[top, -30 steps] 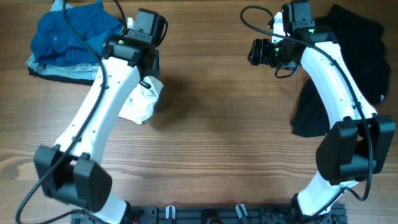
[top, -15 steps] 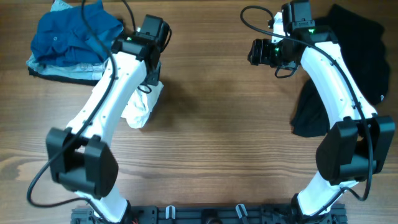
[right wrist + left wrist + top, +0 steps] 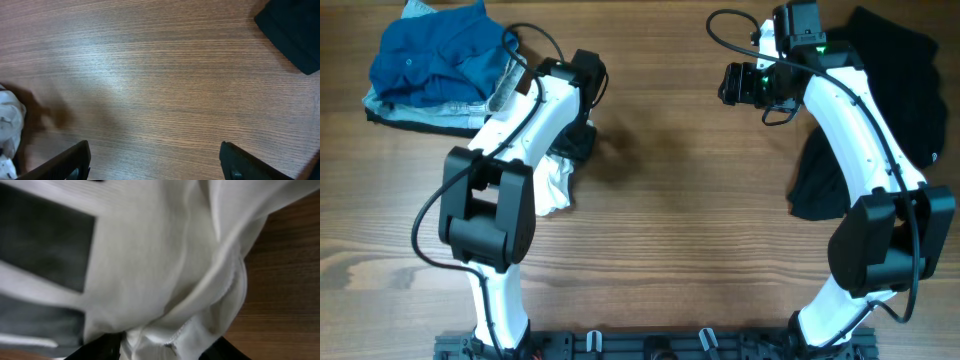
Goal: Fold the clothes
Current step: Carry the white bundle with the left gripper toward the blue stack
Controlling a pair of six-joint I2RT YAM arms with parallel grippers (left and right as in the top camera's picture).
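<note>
- Left gripper [image 3: 160,349] is opening just above the white garment [image 3: 150,265], fabric filling its view.
- Right gripper [image 3: 155,162] hangs wide apart above the wooden table [image 3: 165,75].

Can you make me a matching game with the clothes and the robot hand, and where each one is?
1. blue clothes
2. black garment
3. white cloth
4. right gripper

A. open, over bare wood
B. far left corner of the table
C. along the right edge
D. under the left arm

Pairs: 1-B, 2-C, 3-D, 4-A
</note>
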